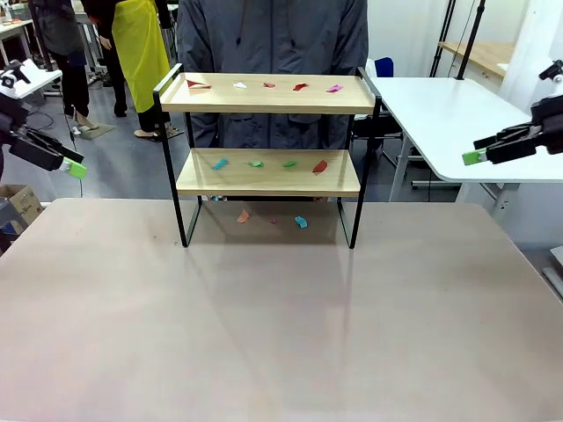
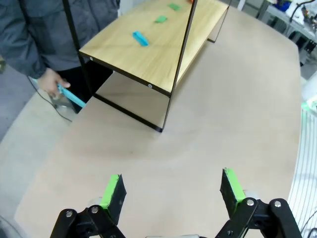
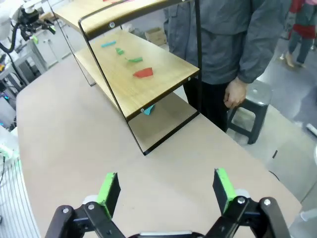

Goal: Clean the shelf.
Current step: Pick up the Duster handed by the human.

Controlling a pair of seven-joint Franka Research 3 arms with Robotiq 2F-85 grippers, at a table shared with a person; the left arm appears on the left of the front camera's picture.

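The shelf (image 1: 264, 185) stands at the far middle of the table, two light wooden boards in a thin black frame. Small paper scraps lie on it: a red one (image 1: 198, 84) and a pink one (image 1: 334, 88) among several on the top board, a blue one (image 1: 219, 163) and a red one (image 1: 320, 166) on the lower board. More scraps (image 1: 301, 221) lie on the table under it. My left gripper (image 1: 76, 167) hovers open off the table's left side. My right gripper (image 1: 476, 156) hovers open at the right. The wrist views show the lower board (image 2: 158, 49) (image 3: 148, 87) and both pairs of fingers (image 2: 113, 191) (image 3: 223, 182) spread with nothing between them.
A person in a grey jacket (image 1: 273, 40) stands right behind the shelf; one hand holds a light blue strip (image 2: 73, 97), the other hand (image 3: 234, 94) hangs by a stool (image 3: 253, 106). A white table (image 1: 440, 114) stands at the back right. The beige table (image 1: 281, 325) stretches wide in front.
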